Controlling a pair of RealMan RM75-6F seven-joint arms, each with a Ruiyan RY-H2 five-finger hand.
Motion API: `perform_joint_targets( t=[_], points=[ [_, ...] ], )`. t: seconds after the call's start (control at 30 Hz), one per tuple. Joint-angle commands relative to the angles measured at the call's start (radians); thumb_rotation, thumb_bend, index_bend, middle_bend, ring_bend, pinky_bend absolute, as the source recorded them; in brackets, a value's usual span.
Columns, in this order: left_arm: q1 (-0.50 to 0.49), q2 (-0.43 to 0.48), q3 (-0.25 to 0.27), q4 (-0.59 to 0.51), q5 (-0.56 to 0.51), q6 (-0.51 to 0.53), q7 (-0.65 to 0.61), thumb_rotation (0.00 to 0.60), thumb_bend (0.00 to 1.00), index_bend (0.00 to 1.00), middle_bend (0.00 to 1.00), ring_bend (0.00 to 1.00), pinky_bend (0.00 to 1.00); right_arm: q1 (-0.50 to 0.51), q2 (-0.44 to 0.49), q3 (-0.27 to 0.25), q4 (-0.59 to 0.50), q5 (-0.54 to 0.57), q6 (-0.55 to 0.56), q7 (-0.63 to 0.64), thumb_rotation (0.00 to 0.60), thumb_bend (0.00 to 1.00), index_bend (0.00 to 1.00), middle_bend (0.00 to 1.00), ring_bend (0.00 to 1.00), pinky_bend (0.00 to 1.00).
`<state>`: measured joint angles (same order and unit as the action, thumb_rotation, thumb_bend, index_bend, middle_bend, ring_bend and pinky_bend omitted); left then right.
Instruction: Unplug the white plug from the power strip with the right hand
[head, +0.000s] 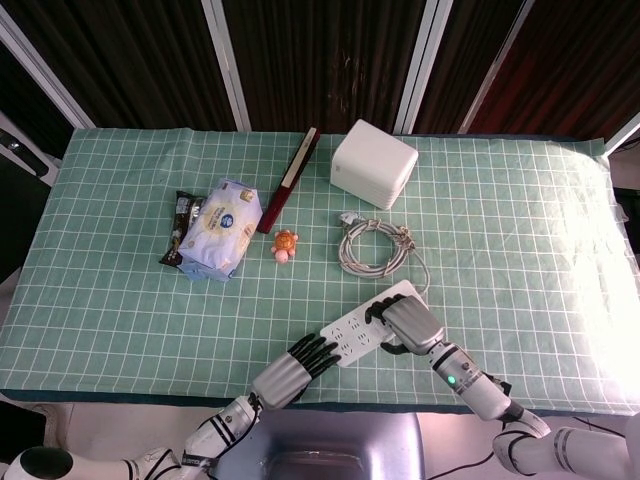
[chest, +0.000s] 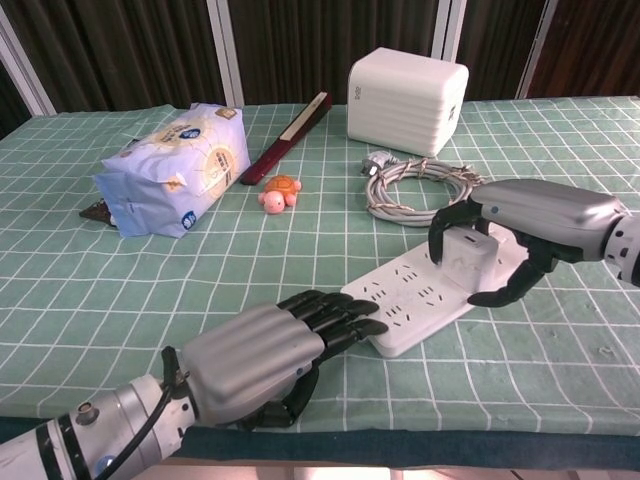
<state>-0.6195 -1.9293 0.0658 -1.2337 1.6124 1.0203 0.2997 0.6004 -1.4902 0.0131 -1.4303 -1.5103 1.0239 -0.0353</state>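
Note:
The white power strip lies slantwise near the table's front edge, also seen from above. On its far end stands the white plug, seated in the strip. My right hand arches over the plug, fingers on its left side and thumb on its right, gripping it. From above, the right hand hides the plug. My left hand lies flat, its fingertips pressing the strip's near end. The strip's own cable is coiled behind it.
A white box stands at the back, a dark red folded fan to its left. A blue tissue pack, a dark snack bar and a small turtle toy lie left of centre. Green checked cloth covers the table.

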Motion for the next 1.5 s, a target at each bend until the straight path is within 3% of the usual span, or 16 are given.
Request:
perform_joint_targets(
  t=[0.03,0.93,1.27,1.5],
  points=[
    [0.000,-0.003,0.002,0.002,0.002,-0.001,0.004,0.600,0.89,0.00,0.03,0.00,0.06,0.000,0.016,0.011,-0.030,0.032,-0.025,0.021,0.600,0.39,0.80,0.61,0.49,0.54],
    [-0.001,-0.017,0.006,0.013,0.007,-0.008,0.027,0.600,0.89,0.00,0.03,0.00,0.06,0.000,0.087,0.040,-0.123,0.068,-0.068,0.209,0.600,0.39,0.81,0.62,0.49,0.54],
    [0.001,-0.005,-0.008,0.002,0.033,0.047,-0.004,0.600,0.88,0.00,0.01,0.00,0.05,-0.055,0.049,0.013,-0.060,-0.065,0.120,0.097,0.600,0.39,0.81,0.62,0.49,0.54],
    [-0.001,0.055,-0.033,-0.051,0.073,0.131,-0.047,0.600,0.87,0.00,0.01,0.00,0.04,-0.112,0.111,-0.036,-0.042,-0.152,0.228,-0.019,0.600,0.39,0.81,0.62,0.49,0.54]
  ],
)
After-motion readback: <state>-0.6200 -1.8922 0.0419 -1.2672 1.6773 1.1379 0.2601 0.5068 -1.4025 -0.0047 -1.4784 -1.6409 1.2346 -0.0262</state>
